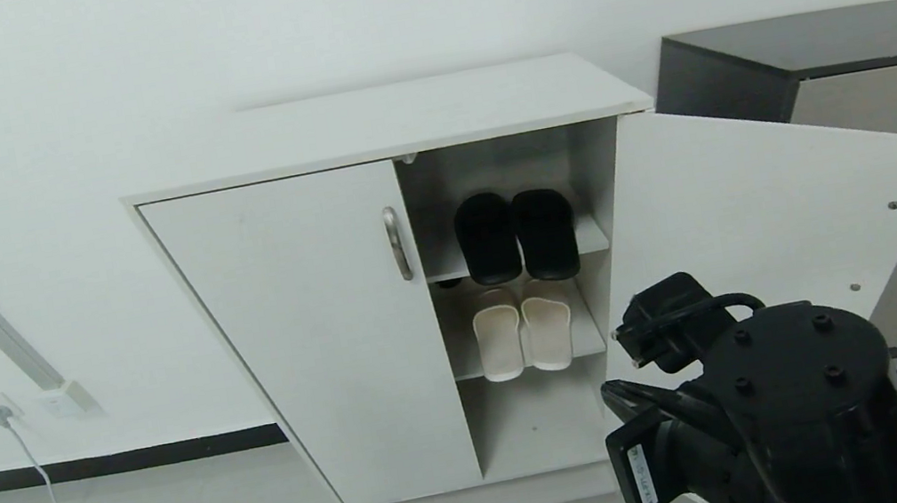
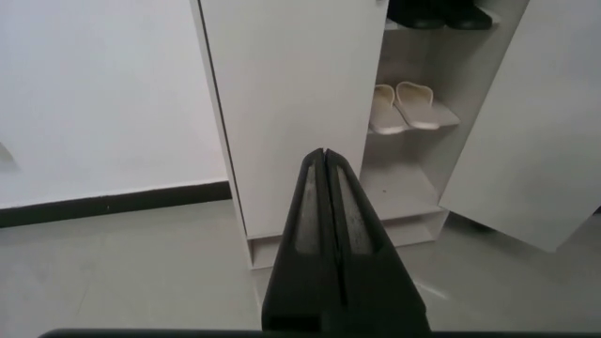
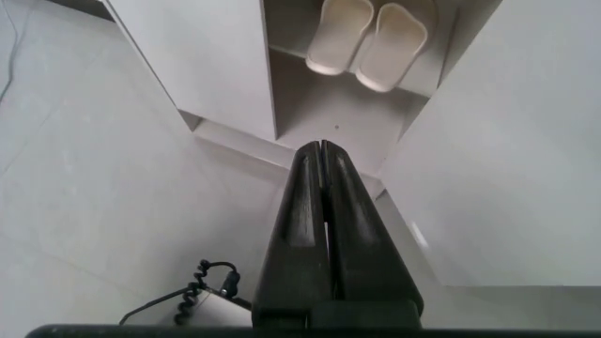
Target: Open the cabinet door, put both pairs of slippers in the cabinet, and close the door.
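Already stowed: black slippers [image 1: 515,236] on the upper shelf, white slippers [image 1: 524,337] on the shelf below it, each pair side by side inside the cabinet [image 1: 427,115].
Right door [image 1: 750,222]: swung wide open, with its free edge out toward the robot's right; the left door [image 1: 309,336] is shut.
Left tool [image 2: 325,160]: fingers pressed together, nothing held, hanging above the floor in front of the cabinet.
Right tool [image 3: 322,150]: fingers together and empty, low near the cabinet's foot, just beside the inner face of the right door.
Step in hand: judging from how things lie, the loading is done and only the closing remains.
Next move: probably the right arm gets behind the free edge of the right door and pushes it round on its hinge until it sits flush with the left door. It should keep clear of the slipper ends, which seem to overhang the shelves.
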`<state>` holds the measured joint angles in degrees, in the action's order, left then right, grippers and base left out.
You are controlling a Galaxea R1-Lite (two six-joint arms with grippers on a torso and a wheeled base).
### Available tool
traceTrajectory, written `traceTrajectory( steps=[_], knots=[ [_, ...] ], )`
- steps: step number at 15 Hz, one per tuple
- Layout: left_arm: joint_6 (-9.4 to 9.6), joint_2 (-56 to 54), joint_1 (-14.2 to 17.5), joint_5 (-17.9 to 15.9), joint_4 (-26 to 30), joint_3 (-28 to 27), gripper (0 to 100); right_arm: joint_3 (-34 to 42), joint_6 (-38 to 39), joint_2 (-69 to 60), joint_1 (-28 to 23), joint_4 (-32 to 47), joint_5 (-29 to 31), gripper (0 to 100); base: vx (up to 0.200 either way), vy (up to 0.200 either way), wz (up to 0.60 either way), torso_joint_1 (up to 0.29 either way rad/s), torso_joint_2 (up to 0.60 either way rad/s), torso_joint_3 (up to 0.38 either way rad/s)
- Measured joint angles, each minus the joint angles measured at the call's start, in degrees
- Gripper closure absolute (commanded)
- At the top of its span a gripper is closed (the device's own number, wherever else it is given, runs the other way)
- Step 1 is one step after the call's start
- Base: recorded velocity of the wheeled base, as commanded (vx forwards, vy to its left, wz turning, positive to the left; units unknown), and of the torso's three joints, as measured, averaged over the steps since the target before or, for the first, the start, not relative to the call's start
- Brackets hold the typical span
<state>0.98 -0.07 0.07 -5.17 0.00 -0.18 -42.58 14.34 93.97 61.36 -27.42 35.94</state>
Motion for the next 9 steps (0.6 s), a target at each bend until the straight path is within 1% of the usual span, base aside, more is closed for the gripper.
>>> traceTrajectory(
  steps=[4, 9],
  knots=[
    [0.0, 0.0, 0.0, 0.0, 0.0, 0.0, 100, 0.1, 0.0, 0.0, 0.0, 0.0, 0.0, 100, 0.0, 0.0, 0.0, 0.151, -0.48, -0.32],
    [0.0, 0.0, 0.0, 0.0, 0.0, 0.0, 100, 0.0, 0.0, 0.0, 0.0, 0.0, 0.0, 100, 0.0, 0.0, 0.0, 0.181, -0.5, -0.314]
  ],
)
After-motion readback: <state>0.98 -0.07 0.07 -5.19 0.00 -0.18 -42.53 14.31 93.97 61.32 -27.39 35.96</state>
